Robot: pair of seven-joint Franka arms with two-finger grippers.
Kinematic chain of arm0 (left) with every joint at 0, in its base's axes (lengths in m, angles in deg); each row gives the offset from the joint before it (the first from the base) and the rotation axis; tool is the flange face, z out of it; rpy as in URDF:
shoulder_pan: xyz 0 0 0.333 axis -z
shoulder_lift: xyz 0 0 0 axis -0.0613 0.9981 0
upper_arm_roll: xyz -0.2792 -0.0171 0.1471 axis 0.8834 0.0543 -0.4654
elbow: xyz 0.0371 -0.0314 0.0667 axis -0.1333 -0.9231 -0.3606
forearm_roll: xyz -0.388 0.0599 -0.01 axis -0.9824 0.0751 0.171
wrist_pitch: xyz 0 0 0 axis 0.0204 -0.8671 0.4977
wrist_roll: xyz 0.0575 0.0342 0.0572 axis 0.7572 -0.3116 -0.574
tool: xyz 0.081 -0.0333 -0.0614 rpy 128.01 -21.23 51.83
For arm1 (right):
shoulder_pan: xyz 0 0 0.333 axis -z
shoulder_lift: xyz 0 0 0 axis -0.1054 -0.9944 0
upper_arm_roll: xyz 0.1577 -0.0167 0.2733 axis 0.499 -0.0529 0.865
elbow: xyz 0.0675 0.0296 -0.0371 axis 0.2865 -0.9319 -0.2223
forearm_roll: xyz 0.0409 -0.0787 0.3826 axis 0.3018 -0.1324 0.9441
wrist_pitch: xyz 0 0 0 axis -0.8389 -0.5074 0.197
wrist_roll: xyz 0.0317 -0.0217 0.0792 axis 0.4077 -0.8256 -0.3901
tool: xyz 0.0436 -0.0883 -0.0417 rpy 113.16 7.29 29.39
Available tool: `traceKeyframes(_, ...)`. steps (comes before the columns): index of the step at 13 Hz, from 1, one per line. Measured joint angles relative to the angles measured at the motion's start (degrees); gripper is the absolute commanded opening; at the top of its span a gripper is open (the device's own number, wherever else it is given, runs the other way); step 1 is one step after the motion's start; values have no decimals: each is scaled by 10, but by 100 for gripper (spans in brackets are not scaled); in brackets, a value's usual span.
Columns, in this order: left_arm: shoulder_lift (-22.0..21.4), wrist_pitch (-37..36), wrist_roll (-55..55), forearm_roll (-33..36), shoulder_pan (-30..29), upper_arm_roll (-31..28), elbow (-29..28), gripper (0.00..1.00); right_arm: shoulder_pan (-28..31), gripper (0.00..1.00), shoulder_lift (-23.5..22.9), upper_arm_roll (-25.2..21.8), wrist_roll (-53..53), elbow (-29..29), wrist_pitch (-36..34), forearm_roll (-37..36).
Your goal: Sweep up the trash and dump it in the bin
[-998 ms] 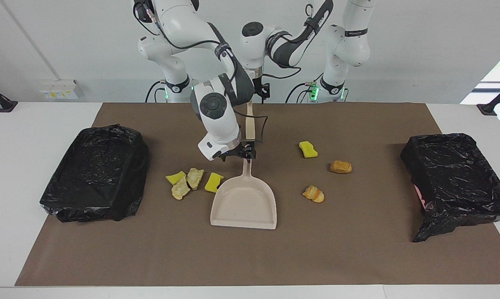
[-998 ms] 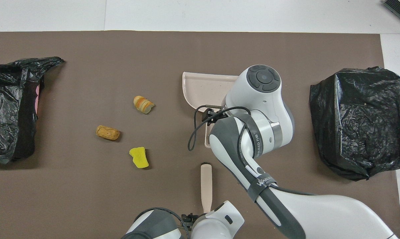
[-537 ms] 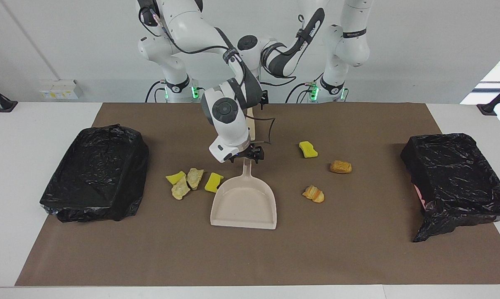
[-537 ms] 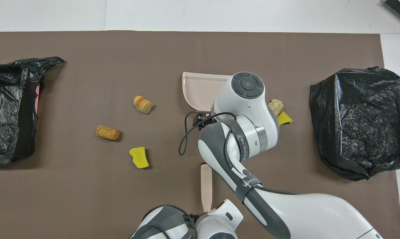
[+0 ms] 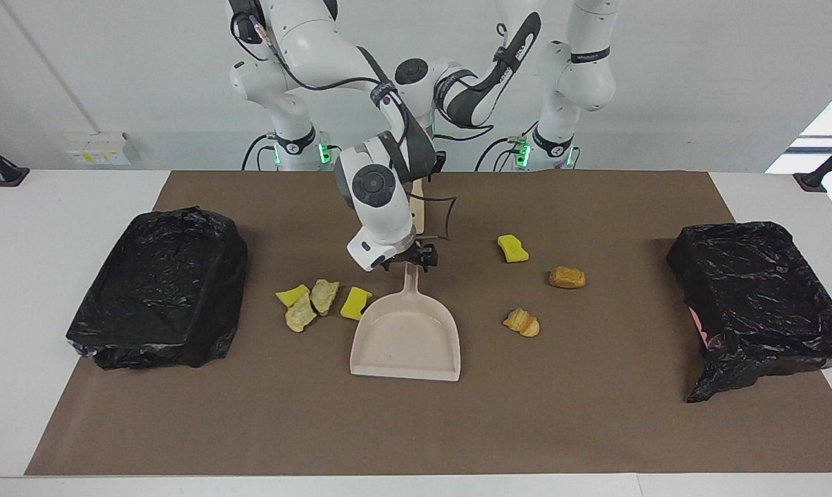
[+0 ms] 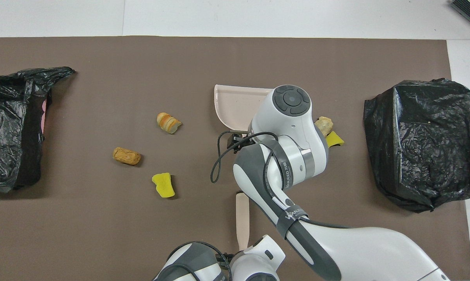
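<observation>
The trash lies on the brown mat. A cluster of yellow sponge (image 5: 355, 303) and beige chunks (image 5: 324, 295) sits beside the beige dustpan (image 5: 405, 338), toward the right arm's end. A yellow piece (image 5: 512, 248), a brown lump (image 5: 567, 277) and a bread piece (image 5: 521, 322) lie toward the left arm's end. My right gripper (image 5: 412, 262) is open, low over the end of the dustpan's handle with a finger on each side. The left gripper (image 5: 429, 169) is at the robot-side end of the beige brush handle (image 6: 242, 218). The bristles are hidden.
Two bins lined with black bags stand on the mat. One (image 5: 157, 286) is at the right arm's end and one (image 5: 754, 297) at the left arm's end. The right arm's wrist hides part of the dustpan and of the cluster from above.
The right arm's wrist swung toward the left arm's end, uncovering two cluster pieces from above, and its gripper settled at the dustpan handle. The dustpan, brush and trash stayed put.
</observation>
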Motion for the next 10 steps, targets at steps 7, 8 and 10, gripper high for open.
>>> traceKeyframes(7,-55,-133,3,0,-28,-17,15,0,3,0,0,-1,-20,2,0,16)
traceKeyframes(8,-64,-149,6,0,-50,-18,19,0,6,0,0,-1,-47,4,0,17)
traceKeyframes(10,-71,-158,15,2,-109,-22,25,0,23,0,8,-4,-111,10,-5,18)
